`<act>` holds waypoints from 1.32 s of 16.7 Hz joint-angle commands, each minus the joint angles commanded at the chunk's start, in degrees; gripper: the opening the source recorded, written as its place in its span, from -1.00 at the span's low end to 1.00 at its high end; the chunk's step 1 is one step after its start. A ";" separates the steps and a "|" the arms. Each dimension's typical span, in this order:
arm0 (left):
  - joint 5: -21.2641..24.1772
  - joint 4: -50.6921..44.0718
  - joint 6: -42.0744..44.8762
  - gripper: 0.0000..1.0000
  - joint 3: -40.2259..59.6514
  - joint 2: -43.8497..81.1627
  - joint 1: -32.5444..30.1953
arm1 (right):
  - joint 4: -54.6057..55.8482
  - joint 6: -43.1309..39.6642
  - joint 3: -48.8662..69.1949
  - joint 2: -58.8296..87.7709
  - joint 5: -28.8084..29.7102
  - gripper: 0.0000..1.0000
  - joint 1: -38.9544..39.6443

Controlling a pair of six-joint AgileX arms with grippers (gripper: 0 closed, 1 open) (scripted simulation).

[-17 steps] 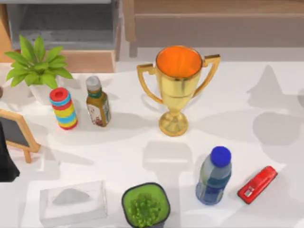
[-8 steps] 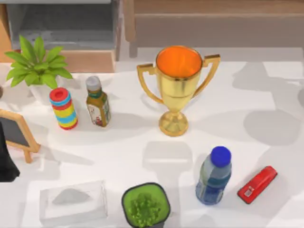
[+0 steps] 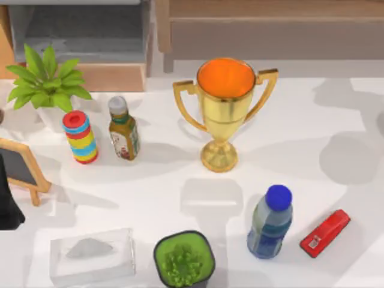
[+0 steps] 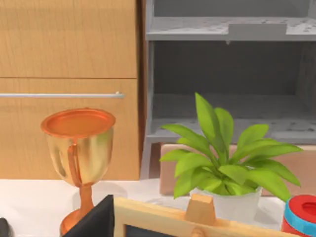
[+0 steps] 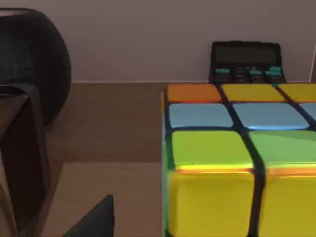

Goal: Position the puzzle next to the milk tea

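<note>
Your right wrist view has the puzzle (image 5: 237, 163) close up at lower right: yellow, green, orange and blue tiles, black edges. Whether the right tool grips it, you cannot tell. The milk tea (image 3: 123, 130) stands upper left on the tabletop (image 3: 156, 180).

Gold trophy (image 4: 79, 158) with orange-lined bowl stands on white table (image 4: 24, 202), before a wooden cabinet (image 4: 69, 74). Leafy potted plant (image 4: 222, 163) (white pot) sits before grey open shelving (image 4: 227, 84). Wooden-framed board (image 4: 197, 217) nearest; red-and-blue ring stack (image 4: 301, 215) at edge.
</note>
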 joint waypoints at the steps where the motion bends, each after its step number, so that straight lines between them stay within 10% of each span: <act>1: 0.00 0.00 0.00 1.00 0.00 0.00 0.00 | 0.00 0.00 0.00 0.00 0.00 1.00 0.00; 14: 0.00 0.00 0.00 1.00 0.00 0.00 0.00 | 0.00 0.00 0.00 0.00 0.00 -0.96 0.00; 22: 0.00 0.00 0.00 1.00 0.00 0.00 0.00 | 0.00 0.00 0.00 0.00 0.00 -1.00 0.00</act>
